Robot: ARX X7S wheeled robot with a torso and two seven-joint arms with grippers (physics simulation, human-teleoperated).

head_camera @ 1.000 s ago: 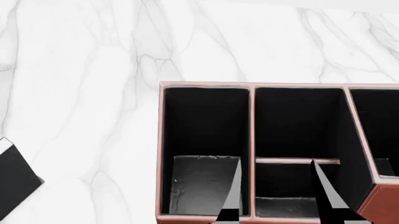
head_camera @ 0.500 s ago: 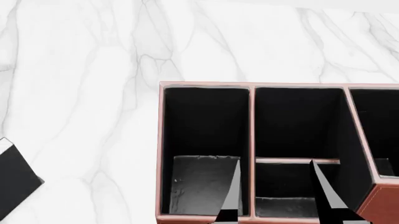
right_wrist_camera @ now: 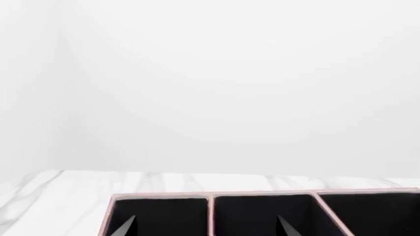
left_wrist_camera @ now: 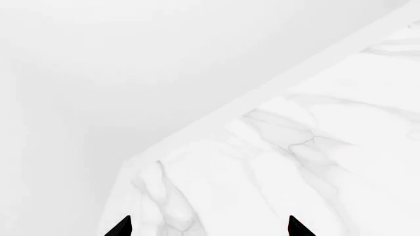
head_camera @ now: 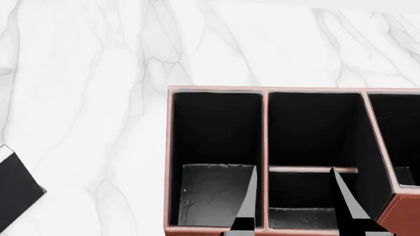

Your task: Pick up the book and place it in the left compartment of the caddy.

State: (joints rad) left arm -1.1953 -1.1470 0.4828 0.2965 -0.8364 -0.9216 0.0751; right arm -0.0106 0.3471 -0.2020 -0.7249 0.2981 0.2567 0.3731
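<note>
The caddy (head_camera: pixel 265 128) is a reddish-brown box, black inside, at the lower right of the head view. Its left compartment (head_camera: pixel 211 194) is the long undivided bay with a greyish floor. The book (head_camera: pixel 15 189), dark with a white page edge, lies on the marble at the far left edge, partly cut off. My right gripper (head_camera: pixel 295 206) is open and empty, and its fingers straddle the wall between the left and middle bays near the caddy's near end. It also shows in the right wrist view (right_wrist_camera: pixel 206 228) above the caddy (right_wrist_camera: pixel 211 211). My left gripper (left_wrist_camera: pixel 208 228) is open and empty over bare marble.
The white marble table (head_camera: pixel 98 73) spreads to the left of and behind the caddy. The middle bays are split by a cross wall (head_camera: pixel 312 169). A taller bay (head_camera: pixel 400 142) is at the right. The left wrist view shows a table edge (left_wrist_camera: pixel 262 98) with white background beyond.
My right gripper's fingers have shifted slightly to the right over the caddy. The book and the caddy have not moved.
</note>
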